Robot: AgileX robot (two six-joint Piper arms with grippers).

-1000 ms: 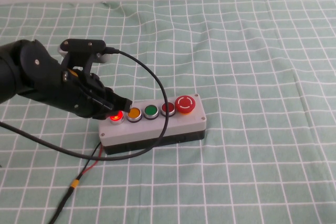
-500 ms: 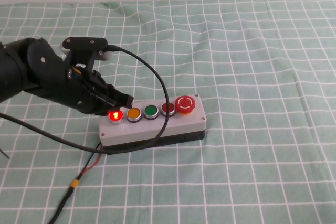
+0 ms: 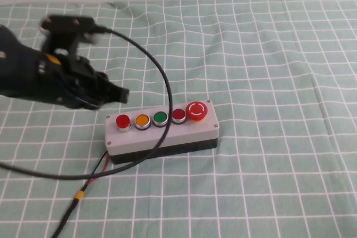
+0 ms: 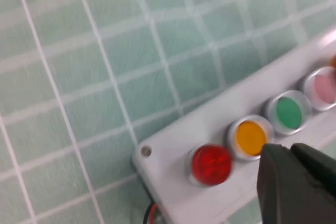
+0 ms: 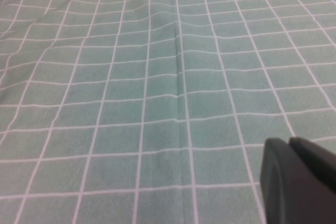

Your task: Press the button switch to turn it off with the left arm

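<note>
The button switch is the small round red button at the left end of the grey five-button box. It is unlit now. It also shows in the left wrist view. My left gripper is shut and empty, lifted above and behind the box's left end, apart from the button. In the left wrist view its tip hovers beside the yellow button. My right gripper is shut over bare cloth; it is out of the high view.
Yellow, green, darker red buttons and a mushroom-head stop line the box. A thick black cable loops over the box. Red and black wires trail toward the front. Green checked cloth covers the table.
My left gripper has lifted off the red button and drawn back to the left and up. The button's light has gone out.
</note>
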